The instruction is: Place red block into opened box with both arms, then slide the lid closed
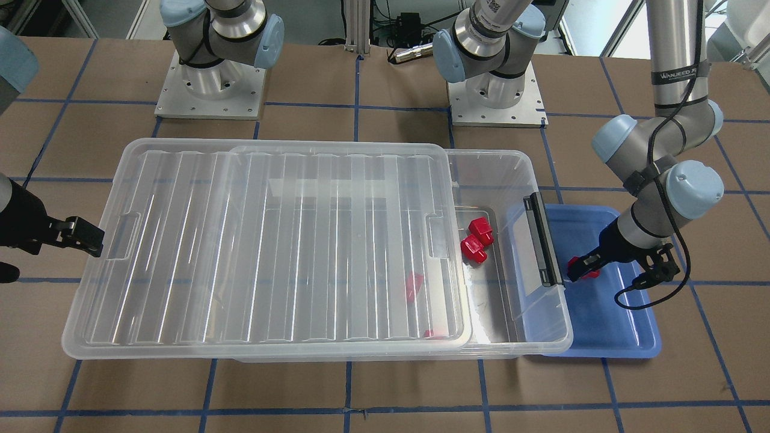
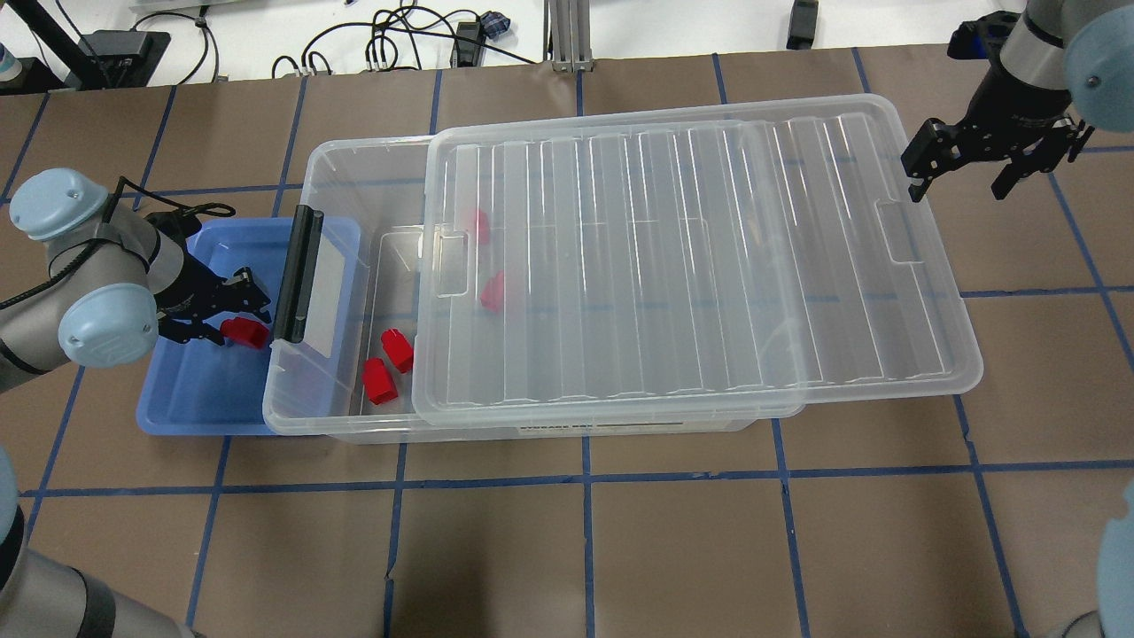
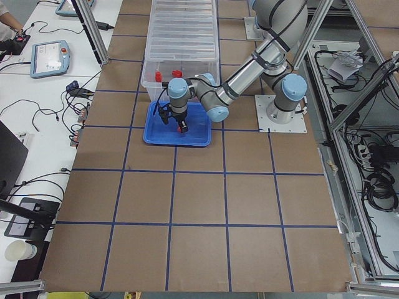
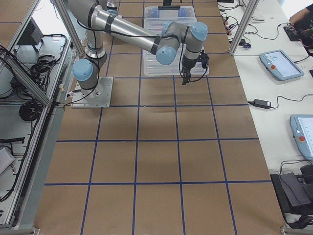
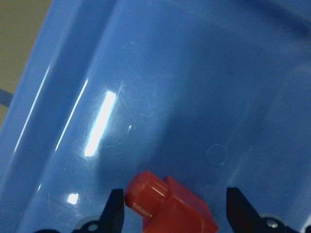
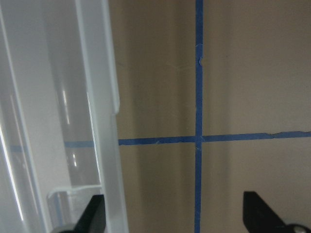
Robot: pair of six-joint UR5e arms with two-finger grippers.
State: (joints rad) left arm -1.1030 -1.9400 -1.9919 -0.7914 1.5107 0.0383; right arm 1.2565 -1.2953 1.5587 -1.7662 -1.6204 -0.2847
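The left gripper [image 5: 172,213] hangs low in the shallow blue plastic tray [image 2: 177,408]. Its two fingers are spread on each side of the small red plastic block [image 2: 245,332]. They do not look like they are squeezing it yet, so the block lies in the tray, just beside the big clear plastic box [image 2: 319,177]. The flat clear ribbed lid [image 2: 691,257] sits pushed partway along. That leaves a gap at the latch end where blocks can drop in. Some other red blocks [image 2: 390,363] lie inside. The right gripper [image 2: 959,186] is spread open and holds nothing. It hangs by the lid's far short end, I think ready to push it shut.
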